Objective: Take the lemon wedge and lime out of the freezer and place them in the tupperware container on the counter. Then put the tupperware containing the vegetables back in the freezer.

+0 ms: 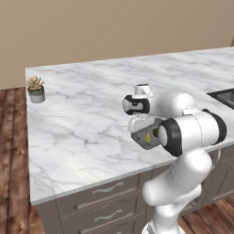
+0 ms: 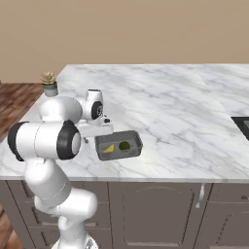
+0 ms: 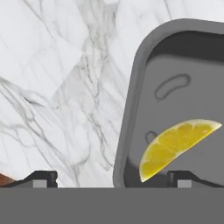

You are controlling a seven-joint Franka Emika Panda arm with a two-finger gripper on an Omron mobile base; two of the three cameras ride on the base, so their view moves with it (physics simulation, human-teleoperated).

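Observation:
The dark grey tupperware container (image 2: 121,154) stands near the front edge of the marbled counter (image 2: 185,107). Inside lie the yellow lemon wedge (image 2: 109,148) and the green lime (image 2: 124,145), the vegetables together. My gripper (image 2: 99,133) hangs open just above the tub's left end and holds nothing. In the hand view one fingertip (image 3: 186,177) sits over the tub by the lemon wedge (image 3: 175,144), the other over bare counter, so the rim (image 3: 131,109) runs between them. From the left base view the tub (image 1: 145,142) is partly hidden by my arm. The freezer is out of view.
A small grey pot with a succulent (image 1: 35,89) stands at the counter's far left corner. The black sink (image 2: 241,124) lies at the right. Grey drawers with curved handles (image 1: 107,188) run below the counter's front edge, and wooden floor shows to the left.

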